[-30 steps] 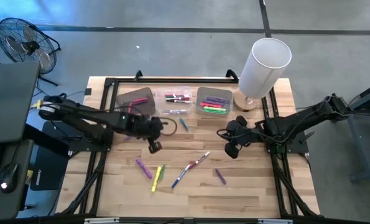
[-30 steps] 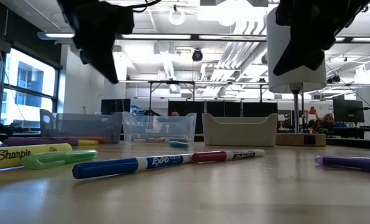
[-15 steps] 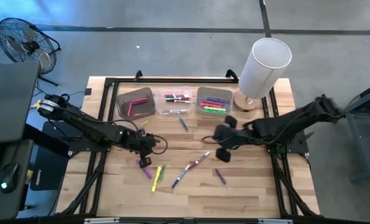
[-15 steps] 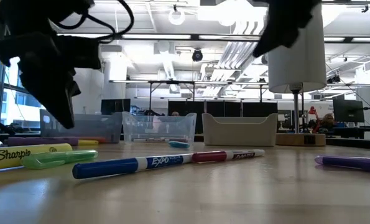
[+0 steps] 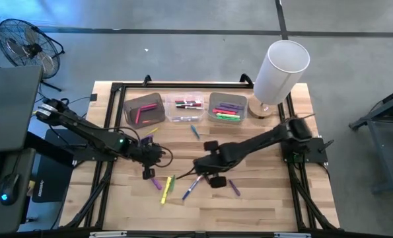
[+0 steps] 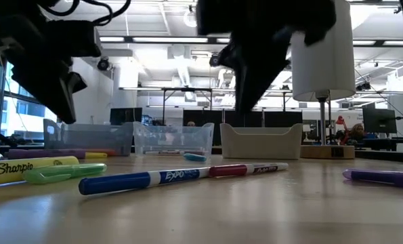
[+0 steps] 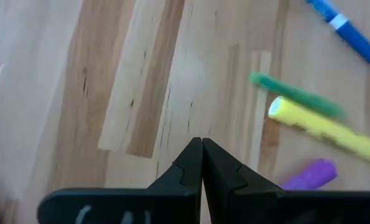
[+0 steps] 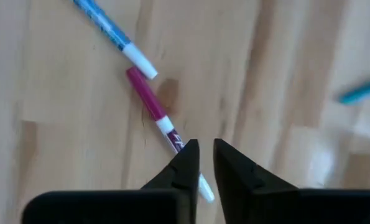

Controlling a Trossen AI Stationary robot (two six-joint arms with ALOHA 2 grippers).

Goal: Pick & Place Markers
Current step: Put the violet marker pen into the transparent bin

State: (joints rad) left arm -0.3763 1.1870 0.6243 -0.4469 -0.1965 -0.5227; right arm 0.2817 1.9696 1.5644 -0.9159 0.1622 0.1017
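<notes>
1. The right gripper (image 8: 200,149) hangs low over the middle of the table, its two dark fingers parted only by a narrow gap and holding nothing; directly beneath that gap lies the red marker (image 8: 148,99), its white end running under the fingertips; a blue marker (image 8: 107,28) lies tip to tip with it, just beyond.
2. The left gripper (image 7: 201,152) hovers to the left over bare wood, fingers pressed together and empty; a yellow marker (image 7: 324,129), a green marker (image 7: 295,99) and a purple marker (image 7: 309,176) lie close together just off to one side of its tips.
3. To do the pick well, I judge the right fingers should spread wider before descending, so one finger lands on each side of the red barrel; the grip should cross the barrel, not run along it; aim near the barrel's middle so it does not tip; keep clear of the blue marker.
4. The bins (image 5: 185,108) stand in a row at the table's far edge, well apart from both grippers.
</notes>
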